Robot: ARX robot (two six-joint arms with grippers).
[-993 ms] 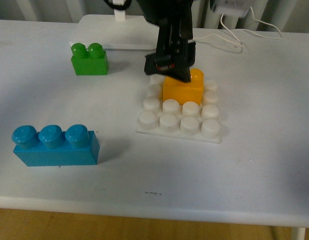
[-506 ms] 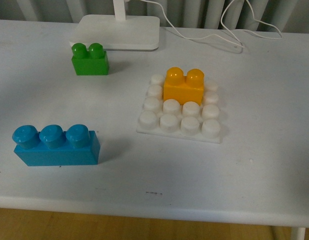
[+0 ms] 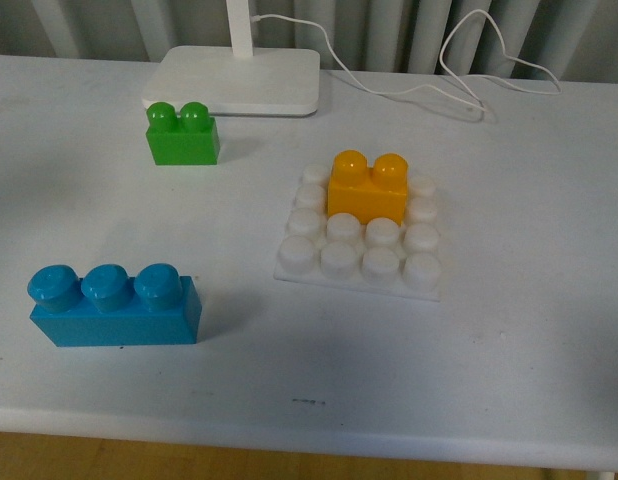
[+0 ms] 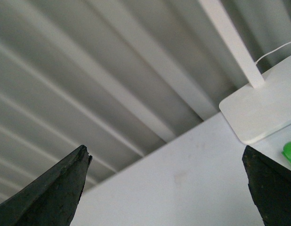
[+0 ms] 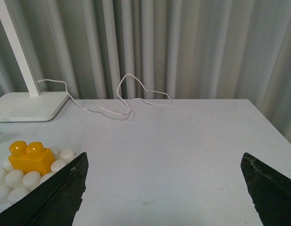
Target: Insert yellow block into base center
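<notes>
A: What does the front view show of the surface (image 3: 529,340) and the room?

B: A white surface spans the view, backed by a pale pleated curtain (image 3: 389,30). At 12 o'clock stands a white lamp base (image 3: 244,82) with its pole, and a thin white cable (image 3: 459,60) loops from it toward 2 o'clock. The near edge runs along 6 o'clock, with a strip of wooden floor (image 3: 189,455) below it.

A: Where is the task's piece?

B: The yellow block (image 3: 367,187) sits upright on the base (image 3: 359,245), the studded white plate just right of centre. It covers the two middle columns, with a stud of the base showing on either side and two stud rows in front of it; what lies behind it is hidden.

A: What else occupies the surface?

B: A green brick (image 3: 183,133) lies at 11 o'clock, just in front of the lamp base. A blue brick (image 3: 113,305) lies at 8 o'clock, near the front edge. Both are well apart from the base.

A: And the open room?

B: From 3 to 5 o'clock the surface is bare, as is the strip between the blue brick and the base.

A: How do the hands stand?

B: Neither appears in the front view. The left hand (image 4: 166,181) shows its two dark fingertips spread wide with nothing between, aimed at the curtain. The right hand (image 5: 164,190) is likewise wide and holds nothing, with the yellow block off to one side.
</notes>
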